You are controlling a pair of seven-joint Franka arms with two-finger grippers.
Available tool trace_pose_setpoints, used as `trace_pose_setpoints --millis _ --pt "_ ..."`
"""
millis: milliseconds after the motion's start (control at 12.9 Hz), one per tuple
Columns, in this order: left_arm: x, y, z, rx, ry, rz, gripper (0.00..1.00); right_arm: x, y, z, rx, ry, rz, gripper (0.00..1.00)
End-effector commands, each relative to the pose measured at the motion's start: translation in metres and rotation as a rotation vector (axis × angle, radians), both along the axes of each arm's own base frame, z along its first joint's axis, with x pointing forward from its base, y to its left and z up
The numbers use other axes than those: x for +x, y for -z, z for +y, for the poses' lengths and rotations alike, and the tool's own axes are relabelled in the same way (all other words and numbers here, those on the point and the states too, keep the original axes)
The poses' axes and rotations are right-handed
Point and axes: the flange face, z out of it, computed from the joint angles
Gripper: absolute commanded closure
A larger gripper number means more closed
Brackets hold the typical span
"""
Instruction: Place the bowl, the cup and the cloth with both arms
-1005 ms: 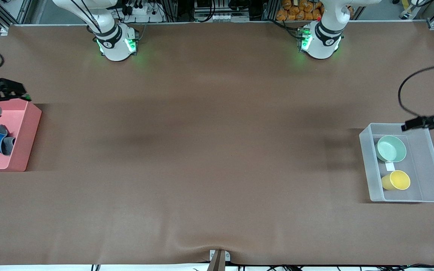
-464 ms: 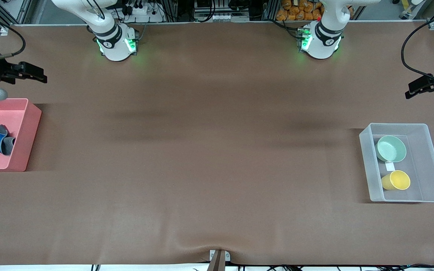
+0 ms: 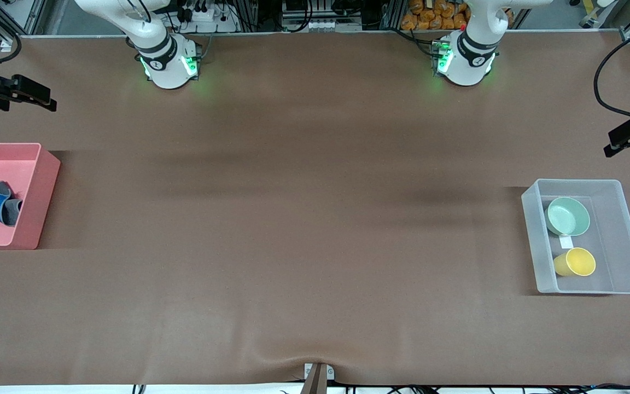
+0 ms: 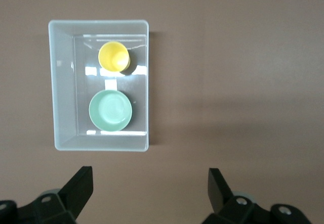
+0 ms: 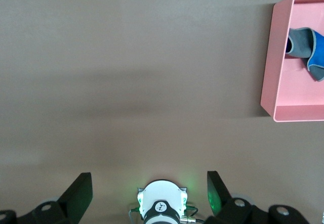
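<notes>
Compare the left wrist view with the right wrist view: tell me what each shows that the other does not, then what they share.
Only the left wrist view shows the clear bin holding the cup and the bowl, plus the open left gripper. Only the right wrist view shows the pink bin with the crumpled cloth, a robot base with green lights, and the open right gripper. Both show bare brown table.
</notes>
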Motion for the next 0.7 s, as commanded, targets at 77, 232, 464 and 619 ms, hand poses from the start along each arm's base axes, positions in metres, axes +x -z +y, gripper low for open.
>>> trace_pose_setpoints --millis 77,232,464,619 --pt "0.002 -0.026 -0.031 -0.006 0.038 -0.016 0.00 -0.007 -0.009 -0.014 0.009 0.031 -0.053 0.00" --pt "0.003 -0.017 -0.046 -0.010 -0.018 0.011 0.00 -0.002 -0.013 -0.018 -0.004 0.034 -0.091 0.00" --pt "-0.001 -0.018 -0.042 -0.011 -0.032 0.028 0.00 0.001 -0.021 -0.022 0.036 0.051 -0.132 0.00" --pt "0.001 -0.016 -0.043 -0.012 -0.039 0.033 0.00 0.000 -0.028 -0.029 0.038 0.063 -0.145 0.00"
